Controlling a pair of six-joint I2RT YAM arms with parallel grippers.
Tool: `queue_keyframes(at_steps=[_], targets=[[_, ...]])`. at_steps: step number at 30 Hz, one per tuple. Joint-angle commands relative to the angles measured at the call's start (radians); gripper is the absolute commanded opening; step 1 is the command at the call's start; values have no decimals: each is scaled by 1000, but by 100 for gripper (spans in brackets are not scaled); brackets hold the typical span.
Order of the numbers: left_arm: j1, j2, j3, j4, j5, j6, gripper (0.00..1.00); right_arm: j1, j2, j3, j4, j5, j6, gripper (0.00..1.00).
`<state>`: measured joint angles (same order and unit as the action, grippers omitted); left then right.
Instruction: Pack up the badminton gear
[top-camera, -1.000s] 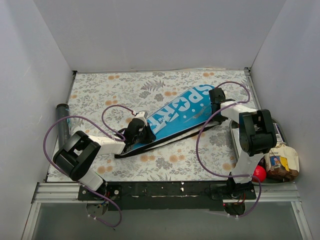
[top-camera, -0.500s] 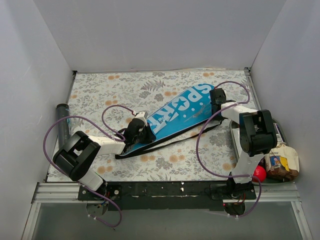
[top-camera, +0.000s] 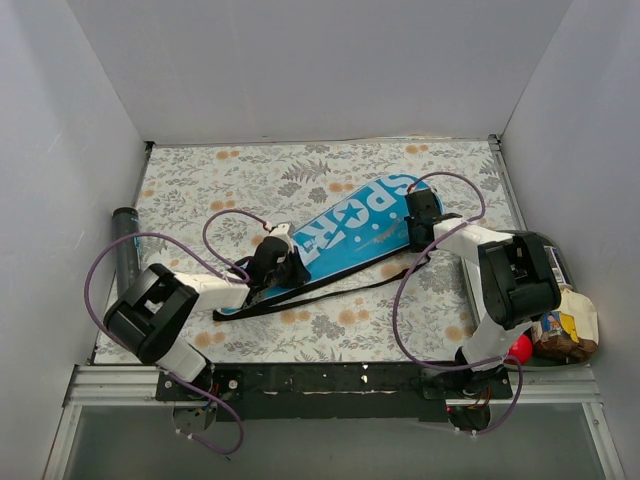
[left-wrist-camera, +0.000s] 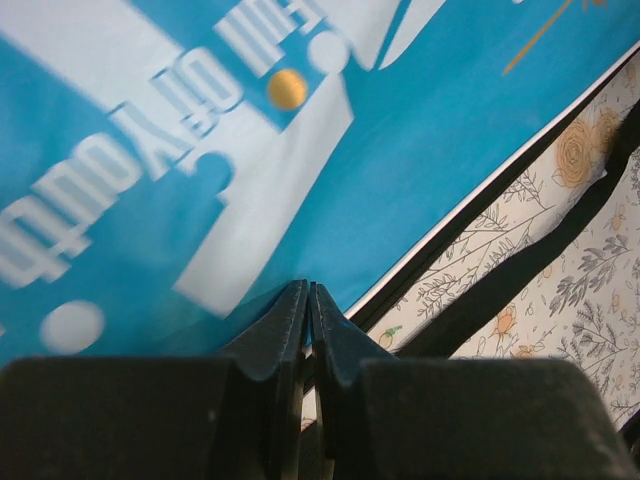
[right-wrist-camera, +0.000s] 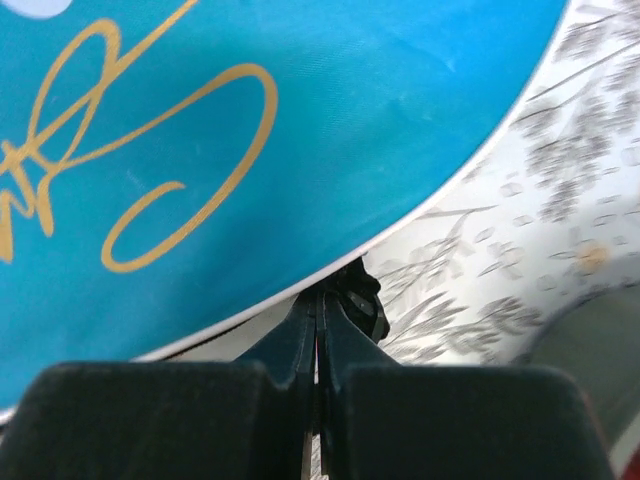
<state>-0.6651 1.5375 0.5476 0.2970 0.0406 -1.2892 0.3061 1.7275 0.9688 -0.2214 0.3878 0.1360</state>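
Floral-print tablecloth (top-camera: 220, 180) covers the work surface. The long blue racket-shaped fabric cover lettered SPORT (top-camera: 350, 235) lies flat mid-table. Its long axis runs diagonally, with the narrow handle end near-left and the wide head end pointing far-right. No rackets or shuttlecocks show; whether they are inside, cannot tell. The black cylindrical tube (top-camera: 127, 250) lies along the left edge, well apart. The left gripper (top-camera: 272, 262) is closed at the narrow end, apparently pinching the cover's edge. The right gripper (top-camera: 420, 215) has its fingers pressed together at the head's rim, tips against a small black zip pull (right-wrist-camera: 362, 300); hold on the tab unclear. Step judged: zipping the cover. Next: left anchors, right draws the pull along the rim.
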Motion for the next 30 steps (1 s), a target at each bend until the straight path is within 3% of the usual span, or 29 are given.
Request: queue_keyframes(at_steps=[1,9,15,30], targets=[[-4,-42,-32,-76,16,25,5,79,-77,-100,-113,-301,-2,1],[-4,-144,-110,-104,-27,18,6,184,-215,-137,-177,-337,13,1],[-4,-152,-107,-118,-28,22,6,261,-214,-197,-167,-284,62,1],[-4,79,-41,-78,-42,21,0,284,-229,-208,-185,-245,91,1]])
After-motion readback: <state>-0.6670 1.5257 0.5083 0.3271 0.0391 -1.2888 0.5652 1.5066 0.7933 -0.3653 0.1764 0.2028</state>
